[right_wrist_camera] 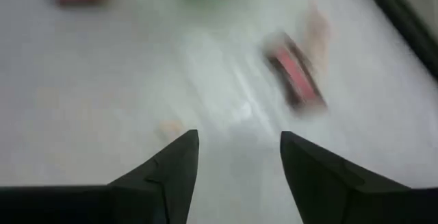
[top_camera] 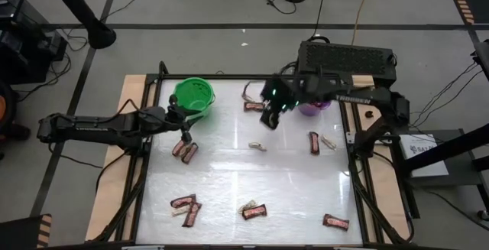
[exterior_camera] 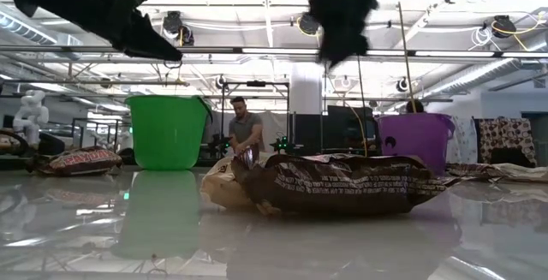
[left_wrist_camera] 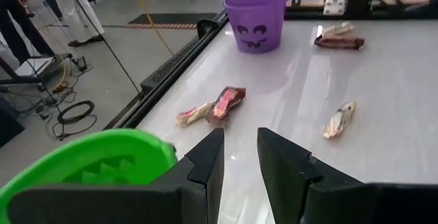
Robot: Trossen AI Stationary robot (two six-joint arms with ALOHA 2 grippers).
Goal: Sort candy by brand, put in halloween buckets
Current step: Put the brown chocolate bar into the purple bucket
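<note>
The right gripper (top_camera: 269, 120), jaws wide and empty, hangs nearest the small pale tan wrapped candy (top_camera: 257, 146), lying crosswise just worktop-centre-ward of it.

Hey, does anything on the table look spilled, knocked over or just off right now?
Nothing stands out. The green bucket and purple bucket both stand upright, and the candy lies loose across the white table, unsorted rather than spilled. No wrapper looks torn, as far as these views show.
</note>
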